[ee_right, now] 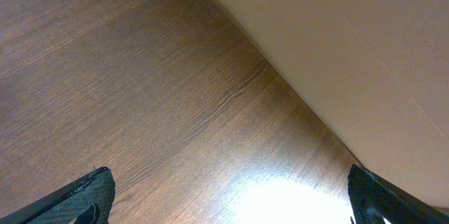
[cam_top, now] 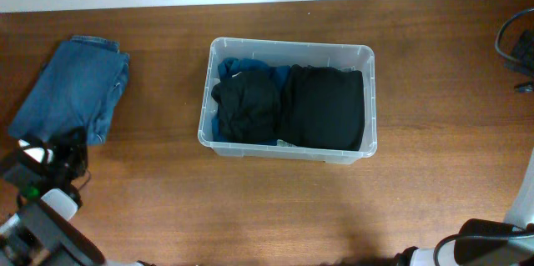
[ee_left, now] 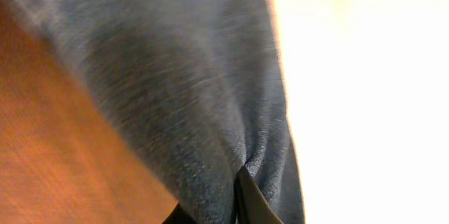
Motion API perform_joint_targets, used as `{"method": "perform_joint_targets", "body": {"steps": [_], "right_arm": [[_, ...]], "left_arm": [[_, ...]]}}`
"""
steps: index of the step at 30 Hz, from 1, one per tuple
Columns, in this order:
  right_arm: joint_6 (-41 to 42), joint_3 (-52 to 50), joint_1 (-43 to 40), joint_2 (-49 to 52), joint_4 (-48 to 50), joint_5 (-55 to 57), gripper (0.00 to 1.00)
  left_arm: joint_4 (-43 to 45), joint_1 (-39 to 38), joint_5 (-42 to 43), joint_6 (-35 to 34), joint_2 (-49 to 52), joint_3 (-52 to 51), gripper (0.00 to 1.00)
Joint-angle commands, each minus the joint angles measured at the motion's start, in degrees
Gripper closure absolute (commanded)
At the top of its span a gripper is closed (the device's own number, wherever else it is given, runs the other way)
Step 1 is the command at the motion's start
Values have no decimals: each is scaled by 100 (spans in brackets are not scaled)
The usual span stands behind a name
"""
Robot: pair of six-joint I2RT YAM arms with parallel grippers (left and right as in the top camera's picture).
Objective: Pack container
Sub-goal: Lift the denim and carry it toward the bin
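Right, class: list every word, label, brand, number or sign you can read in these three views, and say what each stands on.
No text can be read in any view.
Clear container: no print shows; a pale patch low among the black clothes is too small to read.
Folded jeans: no tag or brand shows.

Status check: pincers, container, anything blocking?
Left pincer shut on jeans, left of container. Right pincer open, empty. Black clothes already in container. Nothing between jeans and container.
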Motion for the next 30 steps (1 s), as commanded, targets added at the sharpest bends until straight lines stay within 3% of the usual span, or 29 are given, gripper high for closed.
{"method": "perform_joint_targets", "body": {"steps": [1, 10, 16, 26, 30], "right_arm": [[85, 28, -9, 4, 9, 70, 1], [85, 28, -9, 4, 11, 70, 1], [85, 28, -9, 4, 9, 70, 1], [85, 28, -9, 4, 11, 70, 2], [85, 28, -9, 4, 11, 70, 2]], "left_arm": [[-393, -26, -13, -31, -1147, 74, 99], [-914, -28, -170, 57, -2459, 179, 99], [-953, -166, 614, 59, -2531, 743, 100], [-918, -1093, 953, 79, -2531, 1991, 99], [-127, -1626, 949, 470, -2531, 2328, 100]]}}
